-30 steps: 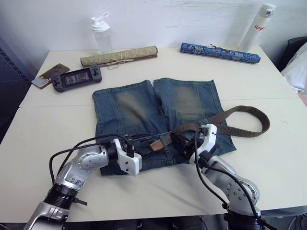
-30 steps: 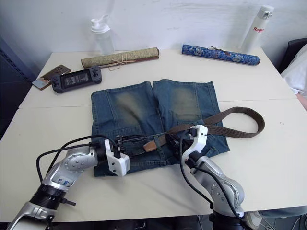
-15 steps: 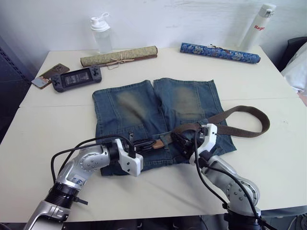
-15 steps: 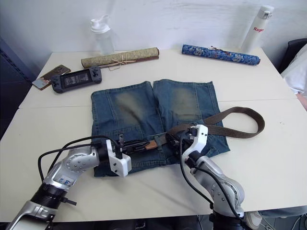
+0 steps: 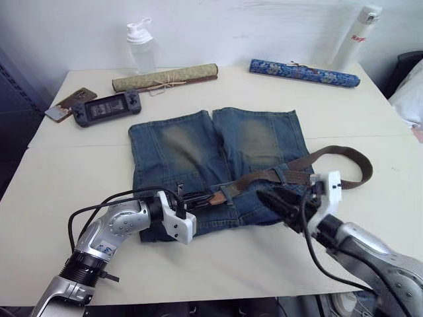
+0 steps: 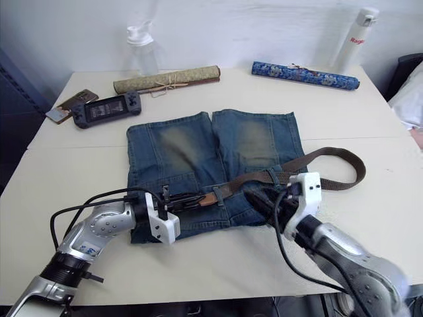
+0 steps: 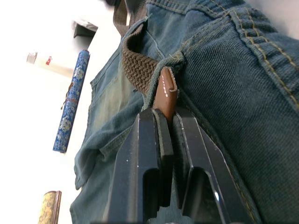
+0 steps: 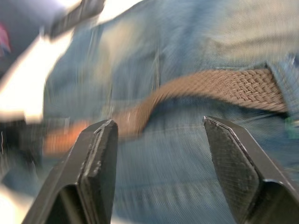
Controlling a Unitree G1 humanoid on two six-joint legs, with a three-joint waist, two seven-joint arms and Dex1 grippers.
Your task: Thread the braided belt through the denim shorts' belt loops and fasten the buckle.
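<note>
Head views – shorts: the denim shorts (image 5: 218, 165) lie flat mid-tabletop (image 5: 66, 172), waistband toward me.
Head views – belt: the braided belt (image 5: 277, 176) runs along the waistband; its far end loops out past the shorts' right edge onto the bare tabletop.
Head views – my left gripper (image 5: 192, 198): at the waistband, left of the shorts' middle, pinched on the belt's tan tip (image 5: 215, 197).
Head views – my right gripper (image 5: 274, 200): over the shorts' right waistband corner, just near of the belt, holding nothing.
Left wrist view – grip: my fingers (image 7: 154, 154) are clamped on the tan tip (image 7: 166, 91); just behind it the braid passes under one of the belt loops (image 7: 174, 60).
Right wrist view – grip: my fingers (image 8: 98, 158) stand wide apart, with the braid (image 8: 219, 88) lying across denim beyond them, untouched.
Progress: I judge the threading to be under way, with part of the waistband covered.
Left to do: the loops left of the tip, then fastening; I cannot pick out the buckle.
</note>
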